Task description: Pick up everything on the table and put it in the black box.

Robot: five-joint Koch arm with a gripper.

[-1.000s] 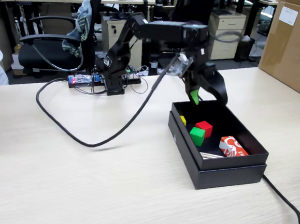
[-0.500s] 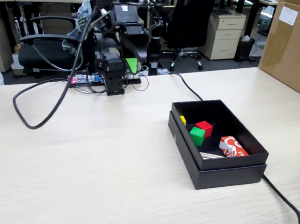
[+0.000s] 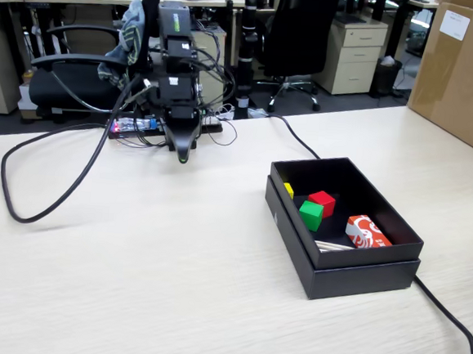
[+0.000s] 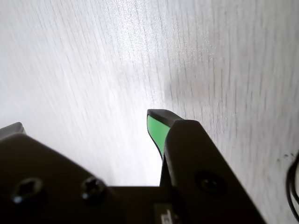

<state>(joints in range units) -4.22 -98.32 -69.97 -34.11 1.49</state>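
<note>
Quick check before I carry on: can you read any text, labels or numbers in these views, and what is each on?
Nothing is readable.
Red-and-white packet in the black box: white printing, too blurred to read.
Brown carton: white label, too small to read.
Wrist view: no text.

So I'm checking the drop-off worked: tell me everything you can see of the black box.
The black box is a shallow rectangular matte tray, cardboard by its look, open-topped with low walls. It sits flat on the table, angled, right of centre in the fixed view. Inside lie a red cube touching a green cube, a small yellow piece and a red-and-white packet. A black cable runs past its near corner.
</note>
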